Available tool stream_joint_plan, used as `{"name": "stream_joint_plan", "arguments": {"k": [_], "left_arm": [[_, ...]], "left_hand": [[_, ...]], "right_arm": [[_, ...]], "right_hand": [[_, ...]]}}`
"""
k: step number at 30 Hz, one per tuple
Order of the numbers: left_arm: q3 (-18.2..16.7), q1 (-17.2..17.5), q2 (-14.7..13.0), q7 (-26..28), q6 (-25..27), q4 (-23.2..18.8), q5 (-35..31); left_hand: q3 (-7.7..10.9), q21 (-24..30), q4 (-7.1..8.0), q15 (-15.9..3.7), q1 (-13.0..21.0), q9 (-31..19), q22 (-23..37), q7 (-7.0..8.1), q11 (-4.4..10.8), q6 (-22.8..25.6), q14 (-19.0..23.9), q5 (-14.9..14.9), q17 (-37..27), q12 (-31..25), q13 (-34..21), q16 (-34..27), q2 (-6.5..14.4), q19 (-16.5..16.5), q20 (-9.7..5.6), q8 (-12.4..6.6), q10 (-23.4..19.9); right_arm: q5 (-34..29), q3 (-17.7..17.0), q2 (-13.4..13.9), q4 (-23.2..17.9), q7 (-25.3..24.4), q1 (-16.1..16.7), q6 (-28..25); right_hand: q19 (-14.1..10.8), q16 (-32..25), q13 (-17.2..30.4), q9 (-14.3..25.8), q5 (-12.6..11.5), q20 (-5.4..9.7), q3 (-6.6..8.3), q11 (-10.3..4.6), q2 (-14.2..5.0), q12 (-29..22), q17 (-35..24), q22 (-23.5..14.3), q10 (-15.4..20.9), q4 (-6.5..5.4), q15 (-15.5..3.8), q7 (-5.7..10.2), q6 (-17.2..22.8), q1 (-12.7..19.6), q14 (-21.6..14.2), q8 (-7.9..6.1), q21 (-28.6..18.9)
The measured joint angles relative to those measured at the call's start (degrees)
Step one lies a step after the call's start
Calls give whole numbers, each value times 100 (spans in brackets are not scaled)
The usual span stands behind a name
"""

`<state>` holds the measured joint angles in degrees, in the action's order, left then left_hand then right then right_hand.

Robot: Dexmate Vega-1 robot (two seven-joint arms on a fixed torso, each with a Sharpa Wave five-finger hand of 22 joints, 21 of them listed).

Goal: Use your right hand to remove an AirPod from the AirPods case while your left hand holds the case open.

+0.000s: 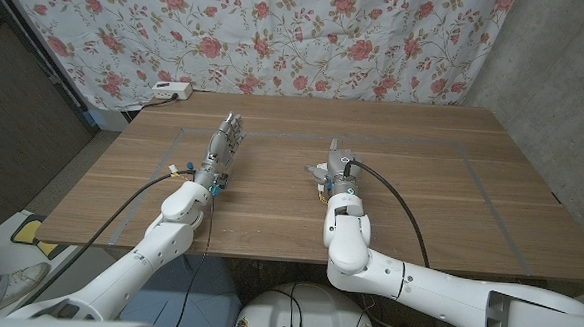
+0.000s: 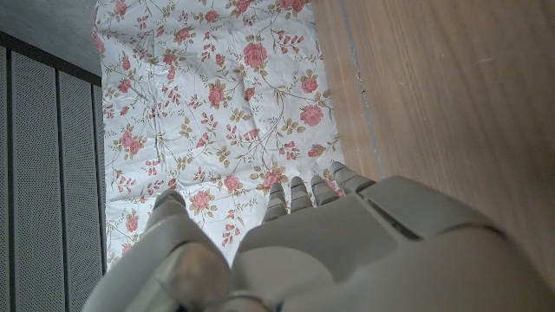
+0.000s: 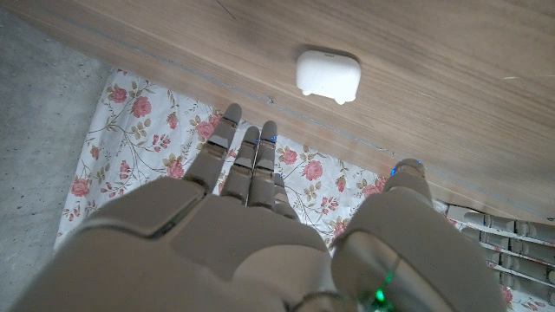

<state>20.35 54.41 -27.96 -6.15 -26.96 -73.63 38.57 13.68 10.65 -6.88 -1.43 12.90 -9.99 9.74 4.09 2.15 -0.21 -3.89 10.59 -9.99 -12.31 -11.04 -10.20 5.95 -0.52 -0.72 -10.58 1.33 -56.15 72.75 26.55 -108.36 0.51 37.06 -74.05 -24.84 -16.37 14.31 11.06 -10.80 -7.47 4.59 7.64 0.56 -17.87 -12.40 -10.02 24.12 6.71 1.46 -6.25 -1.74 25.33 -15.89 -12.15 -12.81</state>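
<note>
The closed white AirPods case (image 3: 329, 74) lies lengthwise across the counter (image 1: 421, 190) beneath the right robot hand (image 1: 330, 166), while both it and the left robot hand (image 1: 223, 140) stretch forward, the left's fingers straight and the right's partly bent, holding nothing.

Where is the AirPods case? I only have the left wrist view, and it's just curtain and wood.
Observer: The AirPods case lies on the table close by your right hand, untouched.
Operator: Is its lid up?
Observer: No, it looks closed in the right wrist view.
Operator: And my left hand?
Observer: The left hand is well apart from the case, fingers straight, holding nothing.
</note>
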Motion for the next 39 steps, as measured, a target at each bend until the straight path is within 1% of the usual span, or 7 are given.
{"name": "stream_joint_plan", "arguments": {"k": [10,13,18,23,28,31,39], "left_arm": [[-7,1,4,-15,-23,10,10],[-7,12,4,-15,-25,10,10],[-8,36,0,-14,-26,-18,10],[-11,67,-21,3,-26,-65,5],[-18,93,-31,13,-32,-94,2],[-20,109,-37,17,-36,-122,1],[-25,148,-35,31,-53,-168,4]], "left_hand": [[16,0,-16,0,0,0,0,0,0,0,0,0,0,0,0,0,0,0,0,0,0],[16,0,-16,0,0,0,0,0,0,0,0,0,0,0,0,0,0,0,0,0,0],[16,0,-16,0,0,0,0,0,0,0,0,0,0,0,0,0,0,0,0,0,0],[16,0,-16,0,0,0,0,0,0,0,0,0,0,0,0,0,0,0,0,0,0],[16,0,-16,0,0,0,0,0,0,0,0,0,0,0,0,0,0,0,0,0,0],[16,0,-16,0,0,0,0,0,0,0,0,0,0,0,0,0,0,0,0,0,0],[16,0,-16,0,0,0,0,0,0,0,0,0,0,0,0,0,0,0,0,0,0]], "right_arm": [[212,142,-43,138,-106,-146,-88],[271,182,-49,164,-148,-185,-127],[418,258,-59,206,-259,-246,-212],[579,322,-64,241,-390,-300,-266],[736,370,-63,257,-511,-344,-315],[869,411,-64,268,-625,-384,-360],[1172,519,-61,288,-866,-488,-424]], "right_hand": [[0,0,0,0,0,0,0,0,-2,0,0,0,0,0,0,0,0,3,42,0,35],[14,23,0,0,-23,-2,0,0,-54,0,1,1,0,0,-3,0,0,55,44,0,71],[190,129,18,0,-23,18,34,-12,-83,47,1,3,-12,34,22,1,0,84,264,0,139],[219,177,23,0,-23,30,49,2,-98,73,1,16,-44,49,51,3,-2,147,381,0,162],[219,199,23,0,-22,30,73,-29,-112,73,1,16,-74,73,60,22,-22,161,390,29,162],[219,200,22,0,-23,30,72,2,-118,92,1,16,-105,72,60,22,-22,167,390,29,162],[239,200,49,0,-22,51,72,-59,-142,113,2,16,-166,72,60,1,-44,191,390,29,161]]}}
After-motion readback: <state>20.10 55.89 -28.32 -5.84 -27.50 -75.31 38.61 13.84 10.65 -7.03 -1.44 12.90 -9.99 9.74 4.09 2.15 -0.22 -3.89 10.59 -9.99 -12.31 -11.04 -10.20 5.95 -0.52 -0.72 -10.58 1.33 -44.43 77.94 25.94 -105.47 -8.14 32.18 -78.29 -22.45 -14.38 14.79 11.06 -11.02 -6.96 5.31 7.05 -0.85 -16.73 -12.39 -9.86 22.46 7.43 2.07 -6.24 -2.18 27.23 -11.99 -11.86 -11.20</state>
